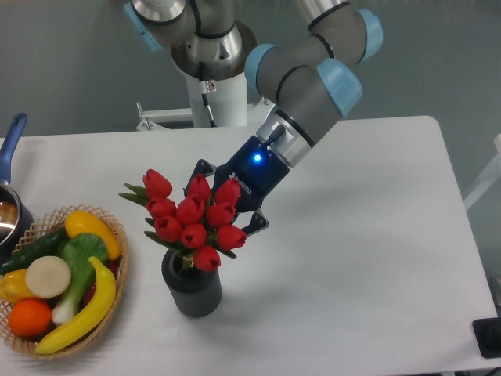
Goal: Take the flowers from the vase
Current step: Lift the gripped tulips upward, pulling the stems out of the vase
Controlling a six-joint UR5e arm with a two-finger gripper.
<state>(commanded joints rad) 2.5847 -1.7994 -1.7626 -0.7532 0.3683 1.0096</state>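
A bunch of red tulip buds with green leaves, the flowers, hangs partly lifted above the vase, a small dark grey ribbed pot at the front of the table. A short bit of stem still reaches into the vase mouth. My gripper comes in from the upper right behind the buds and is shut on the flowers. The fingertips are mostly hidden by the blooms.
A woven basket with a banana, an orange, a leafy vegetable and other produce sits left of the vase. A blue-handled pot stands at the far left edge. A dark object lies at the right front corner.
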